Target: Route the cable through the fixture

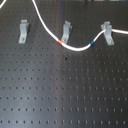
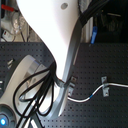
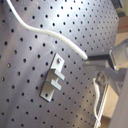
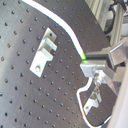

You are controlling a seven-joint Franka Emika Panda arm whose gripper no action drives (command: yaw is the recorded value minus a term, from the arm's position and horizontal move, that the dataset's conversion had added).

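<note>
In the first exterior view, you are seeing the thin white cable [image 1: 75, 48] lying across the foot of the middle grey metal clip [image 1: 65, 29] and through the right grey metal clip [image 1: 106, 31]; the left grey metal clip [image 1: 23, 31] is standing empty. In the second wrist view, the gripper [image 4: 95, 64] is pinching the cable, jaws pressed onto it, the empty clip lying beside.

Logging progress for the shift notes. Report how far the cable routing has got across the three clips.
Done: in the first exterior view the cable sits in the right clip, its blue band just beside it. In hand: the red band lies at the foot of the middle clip; whether the cable is seated there I cannot tell. Left: the left clip stands bare. The gripper is not clearly visible.
</note>
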